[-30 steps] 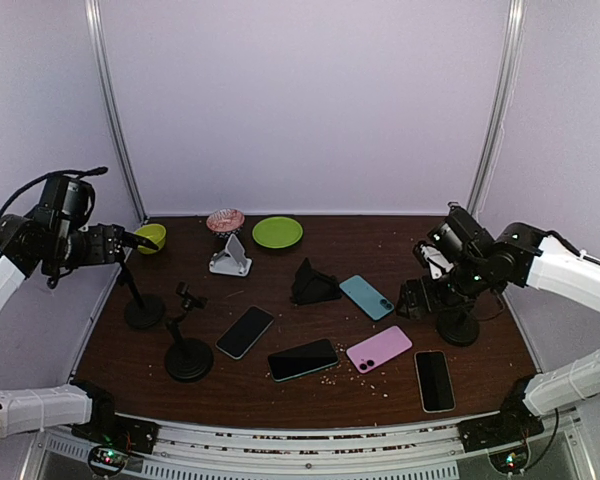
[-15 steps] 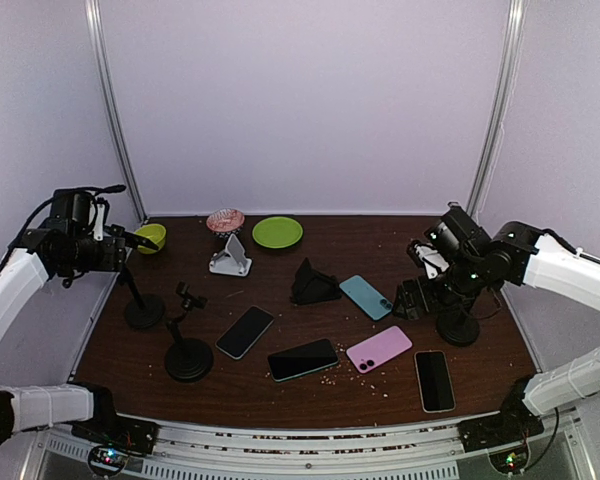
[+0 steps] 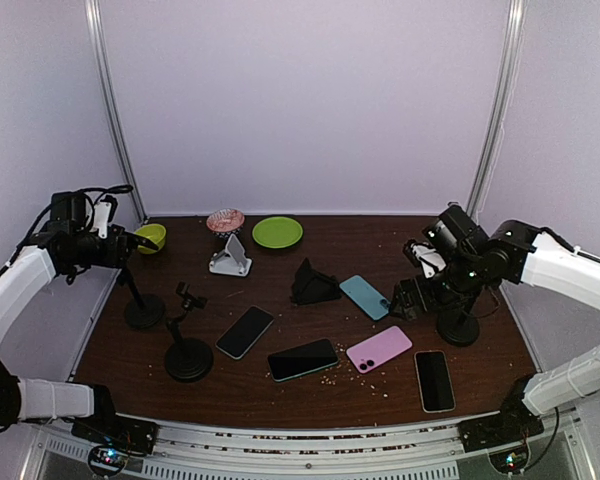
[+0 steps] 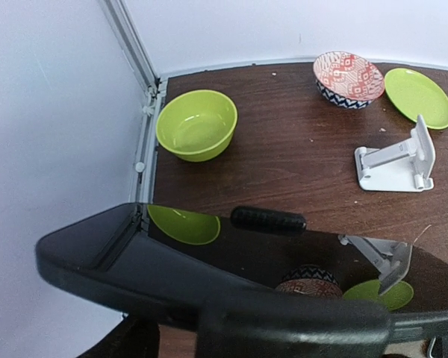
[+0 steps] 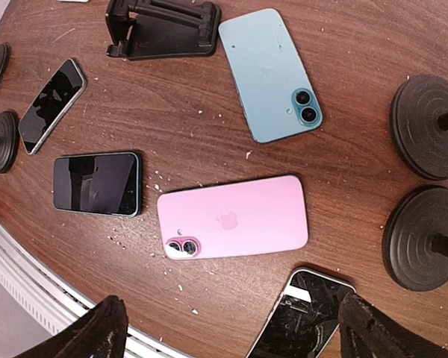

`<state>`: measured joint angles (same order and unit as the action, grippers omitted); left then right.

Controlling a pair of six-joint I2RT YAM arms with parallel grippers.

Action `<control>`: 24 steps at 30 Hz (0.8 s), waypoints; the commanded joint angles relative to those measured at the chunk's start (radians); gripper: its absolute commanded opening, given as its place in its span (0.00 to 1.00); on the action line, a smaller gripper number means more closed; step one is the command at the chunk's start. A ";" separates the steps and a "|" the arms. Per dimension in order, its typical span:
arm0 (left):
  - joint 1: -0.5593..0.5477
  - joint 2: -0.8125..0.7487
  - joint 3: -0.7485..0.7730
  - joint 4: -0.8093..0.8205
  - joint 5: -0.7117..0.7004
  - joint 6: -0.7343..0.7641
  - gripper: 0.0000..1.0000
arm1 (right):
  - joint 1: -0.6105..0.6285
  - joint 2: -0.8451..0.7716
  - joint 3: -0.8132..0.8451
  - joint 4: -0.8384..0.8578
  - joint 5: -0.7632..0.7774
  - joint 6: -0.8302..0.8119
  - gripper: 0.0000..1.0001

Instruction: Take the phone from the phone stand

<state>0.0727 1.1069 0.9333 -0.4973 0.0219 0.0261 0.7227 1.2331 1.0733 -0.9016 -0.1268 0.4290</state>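
Note:
A dark phone [image 4: 231,261] with a glossy screen fills the bottom of the left wrist view, lying across it and mirroring the bowls. From above it shows as a thin dark shape [image 3: 132,243] on top of the tall black phone stand [image 3: 140,300] at the left edge. My left gripper [image 3: 116,246] is right at the phone; its fingers are hidden behind the phone, so I cannot see how the jaws stand. My right gripper [image 5: 237,332] hangs open over the right side, above a pink phone [image 5: 235,216], holding nothing.
Loose phones lie flat: teal [image 3: 366,296], pink [image 3: 379,349], cracked black [image 3: 435,380], and two dark ones [image 3: 303,359], [image 3: 245,331]. Other stands: black pole [image 3: 187,350], black folding [image 3: 313,283], white [image 3: 231,258], round bases [image 3: 458,325]. Bowls and a green plate [image 3: 277,232] sit at the back.
My left arm has swung its wrist down and slightly right, with the gripper staying at the phone on the stand. The right arm has shifted slightly left.

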 commanded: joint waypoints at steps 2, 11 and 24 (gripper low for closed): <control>0.029 -0.014 -0.064 0.184 0.116 0.085 0.70 | 0.004 0.017 0.037 0.023 -0.021 -0.015 0.99; 0.070 0.023 -0.067 0.243 0.200 0.140 0.63 | 0.005 0.033 0.052 0.035 -0.043 -0.017 0.99; 0.110 0.053 -0.057 0.272 0.295 0.153 0.21 | 0.004 0.032 0.054 0.041 -0.055 -0.024 0.98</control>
<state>0.1699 1.1648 0.8581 -0.2878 0.2790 0.1596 0.7227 1.2636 1.0954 -0.8776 -0.1761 0.4149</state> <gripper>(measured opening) 0.356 0.986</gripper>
